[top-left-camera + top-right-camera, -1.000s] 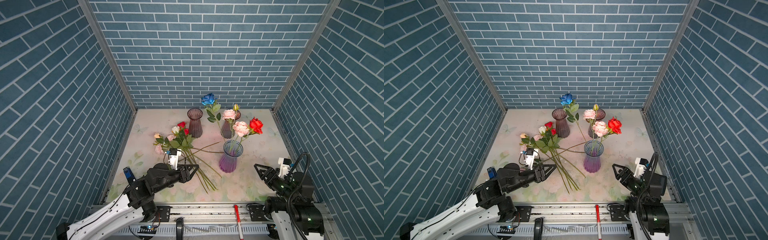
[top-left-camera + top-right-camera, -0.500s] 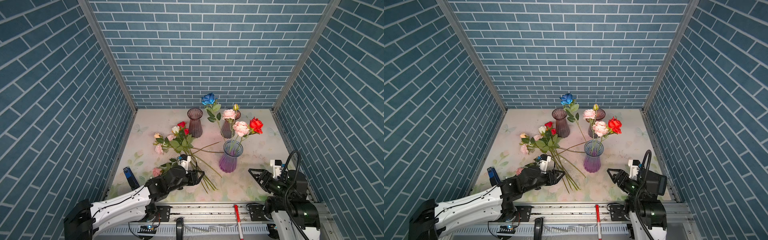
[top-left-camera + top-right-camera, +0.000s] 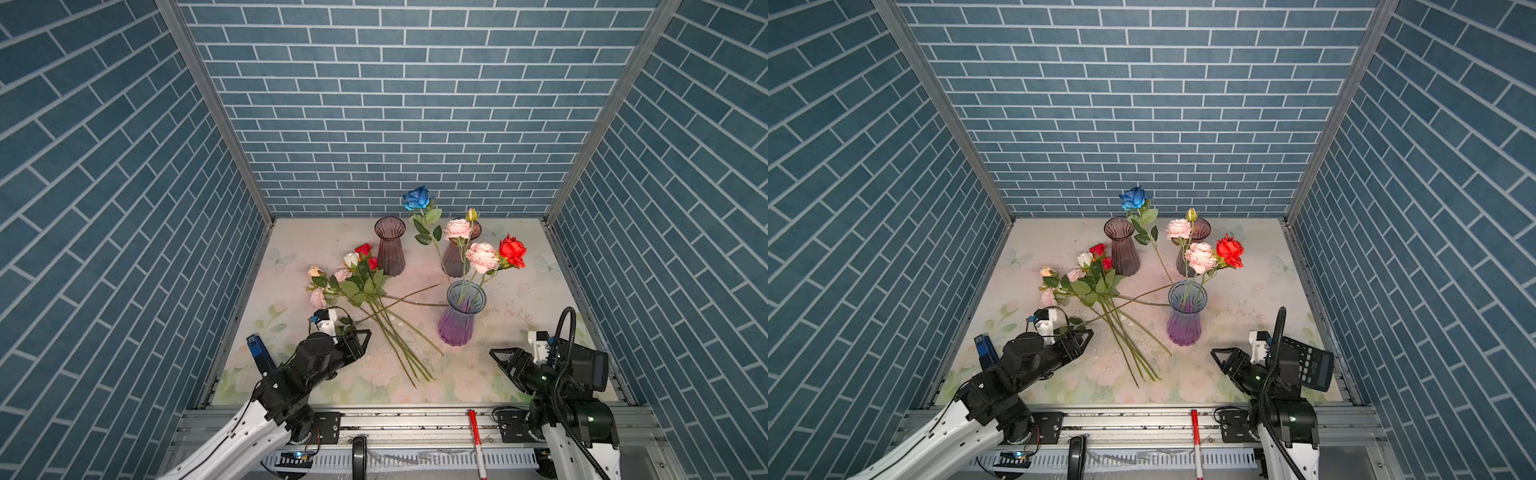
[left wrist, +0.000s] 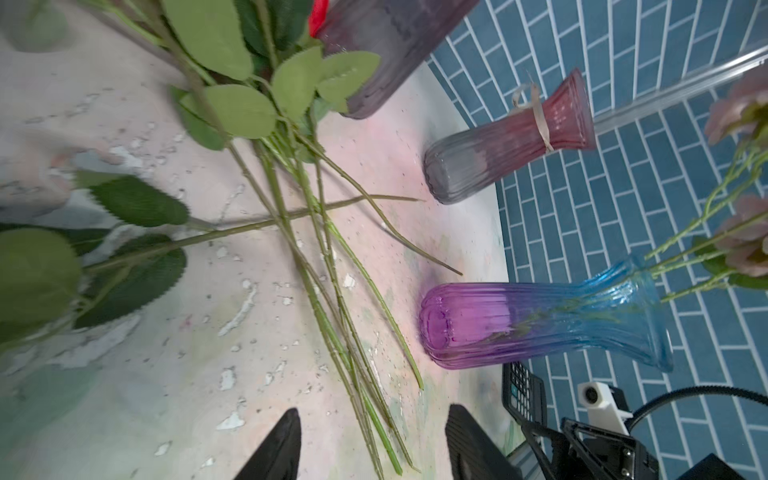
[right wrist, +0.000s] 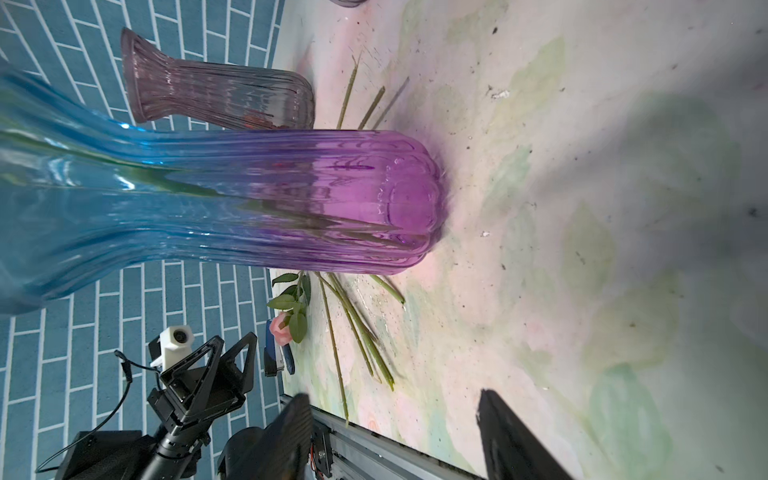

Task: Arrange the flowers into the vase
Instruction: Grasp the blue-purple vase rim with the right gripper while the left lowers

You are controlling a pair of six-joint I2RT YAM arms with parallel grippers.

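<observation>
A ribbed vase [image 3: 460,321] [image 3: 1185,319], blue at its rim and purple at its base, stands right of the middle in both top views. Several flowers [image 3: 482,257] stand in it: blue, pink and red blooms. More flowers [image 3: 360,286] [image 3: 1090,286] lie loose on the mat to its left, stems fanned towards the front. My left gripper [image 3: 360,337] [image 4: 374,419] hovers open just left of those stems [image 4: 332,316], holding nothing. Low at the front right, my right gripper [image 3: 498,359] [image 5: 392,411] is open and empty, facing the vase [image 5: 249,199].
Two smoky purple vases [image 3: 390,251] [image 3: 455,259] stand behind the flowers. A black calculator [image 3: 1308,368] sits by the right arm. A blue object [image 3: 259,359] lies at the mat's left edge, with a pink bloom [image 5: 282,328] beside it. A red pen [image 3: 476,436] lies on the front rail.
My left gripper dipped low and forward over the stem ends, then drew back up and left, still empty. My right gripper has slid a little leftward and nearer the front, its jaws narrowing slightly.
</observation>
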